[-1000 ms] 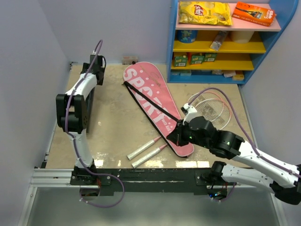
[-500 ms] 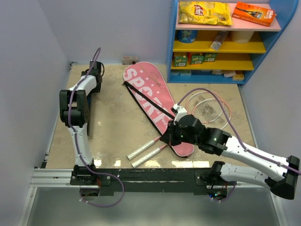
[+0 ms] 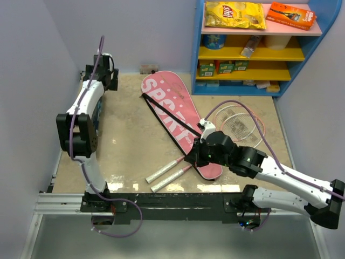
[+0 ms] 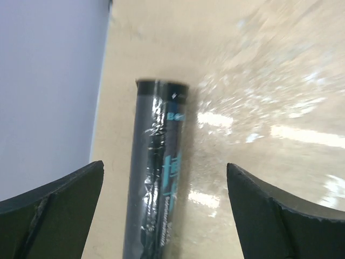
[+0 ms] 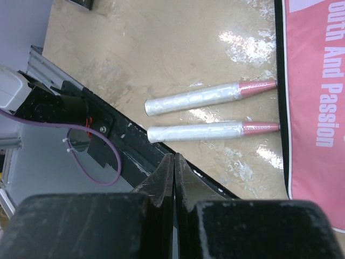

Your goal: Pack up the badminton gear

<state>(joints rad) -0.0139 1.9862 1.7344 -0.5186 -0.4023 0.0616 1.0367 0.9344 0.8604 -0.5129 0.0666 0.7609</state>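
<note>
The pink bag lettered SPORT (image 3: 170, 108) lies slantwise mid-floor. Two pink-framed rackets (image 3: 242, 127) lie under its lower end, their pale handles (image 3: 167, 171) sticking out towards the near rail. The handles also show in the right wrist view (image 5: 199, 97), beside the bag (image 5: 318, 81). My right gripper (image 3: 193, 157) (image 5: 174, 156) is shut and empty, hovering over the bag's lower tip. The long black tube (image 3: 99, 116) (image 4: 159, 172) lies by the left wall. My left gripper (image 3: 100, 86) (image 4: 164, 167) is open above it, one finger on each side. No shuttlecocks are in view.
A blue and yellow shelf (image 3: 253, 54) stands at the back right, with a yellow snack packet (image 3: 234, 15) and an orange box (image 3: 291, 15) on top. The left wall (image 4: 48, 81) is close beside the tube. A black rail (image 3: 172, 202) runs along the near edge.
My left arm has risen a little near the far left corner, above the tube. My right gripper has barely moved, still over the bag's lower tip.
</note>
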